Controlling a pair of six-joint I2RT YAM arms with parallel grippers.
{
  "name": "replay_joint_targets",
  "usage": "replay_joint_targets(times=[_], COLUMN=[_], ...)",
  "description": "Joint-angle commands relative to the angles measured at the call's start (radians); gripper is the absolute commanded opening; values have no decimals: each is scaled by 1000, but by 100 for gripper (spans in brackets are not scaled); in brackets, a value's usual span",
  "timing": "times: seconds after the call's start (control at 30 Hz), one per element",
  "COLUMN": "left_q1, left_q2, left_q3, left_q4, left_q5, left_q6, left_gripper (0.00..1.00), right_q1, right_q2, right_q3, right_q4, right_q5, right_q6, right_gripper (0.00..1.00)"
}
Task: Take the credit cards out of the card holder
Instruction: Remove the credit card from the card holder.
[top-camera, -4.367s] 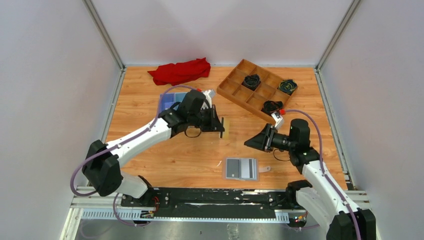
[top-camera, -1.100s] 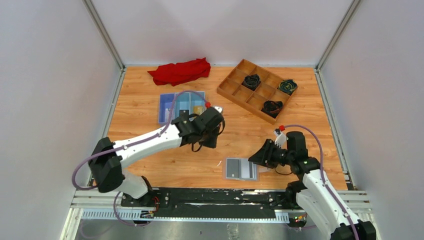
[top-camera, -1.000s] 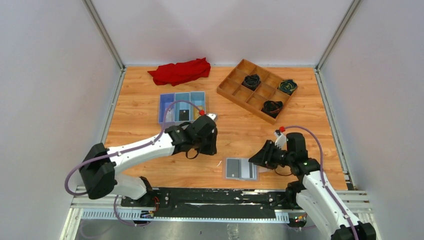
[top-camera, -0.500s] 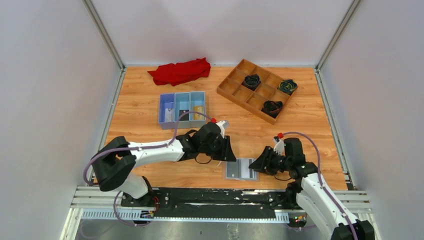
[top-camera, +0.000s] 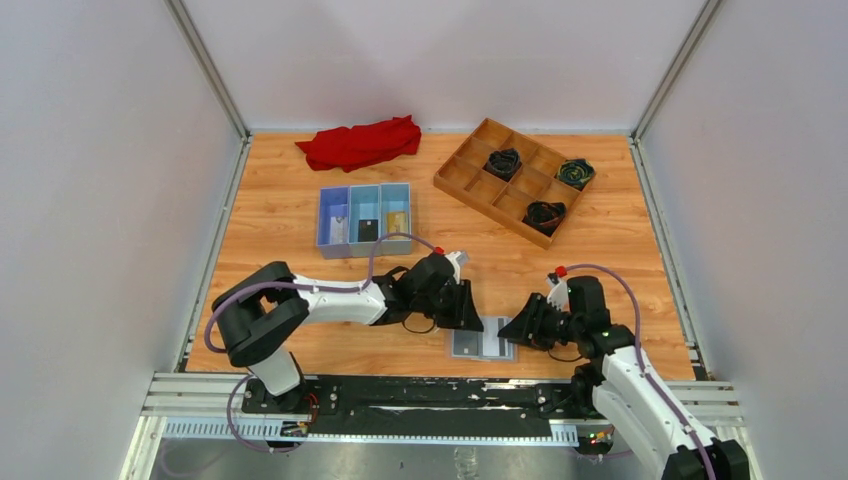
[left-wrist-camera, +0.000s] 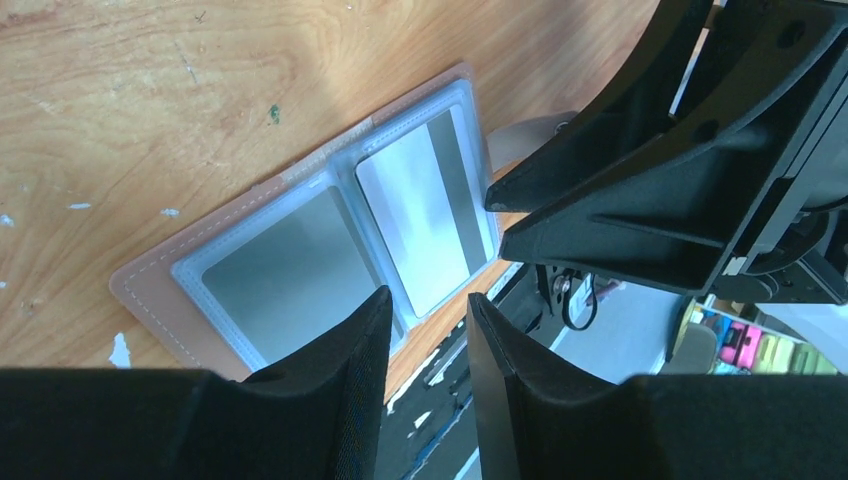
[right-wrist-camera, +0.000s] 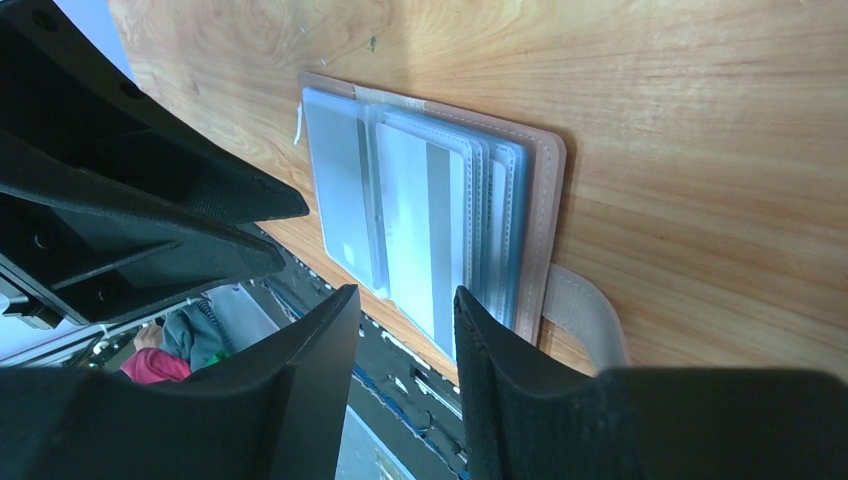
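Hovering the left gripper (top-camera: 474, 320) just over the left panel of the card holder (top-camera: 482, 342), jaws parted and clasping nothing. Finding that holder lying open and flat on the table (top-camera: 270, 200) near the front edge, grey sleeves up, between the two grippers. Holding the right gripper (top-camera: 508, 330) close over the right panel, likewise parted and empty, directly above a pale striped card (right-wrist-camera: 420, 220) sitting in its clear sleeve, with the strap (right-wrist-camera: 590, 310) trailing off beside it. Judging the step best done by pressing one panel flat with one gripper, nipping only the card's edge at the sleeve's mouth with the other, and sliding it out along the sleeve rather than lifting, so avoiding dragging or folding the whole holder. Not telling from here which side that mouth is facing. Minding the two sets of fingers too, crowding this closely and risking knocking together. Comparing with the earliest view: seeing three credit cards (top-camera: 368, 229) lying one to each compartment of the blue tray (top-camera: 364, 252), the gold-tan one no longer being carried by the left gripper. Having swung that gripper from beside the tray down to the holder, and having brought the right gripper forward and down to it. Leaving the holder itself lying where it was.
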Motion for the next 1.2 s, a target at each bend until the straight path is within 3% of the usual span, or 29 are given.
replay_joint_targets(times=[0.0, 0.73, 1.17], left_q1=[-8, -8, -9], left_q2=[25, 100, 18], left_q3=[-25, -119, -114], left_q4=[77, 218, 246], left_q5=[-5, -27, 0], left_q6=[-41, -135, -96], left_gripper=[38, 33, 31], right_q1=[18, 57, 68], right_q2=[18, 85, -70], right_q3=[-22, -81, 0], right_q4=[22, 136, -60], right_q5=[18, 2, 148], right_q6=[-26, 12, -25], right_gripper=[44, 43, 41])
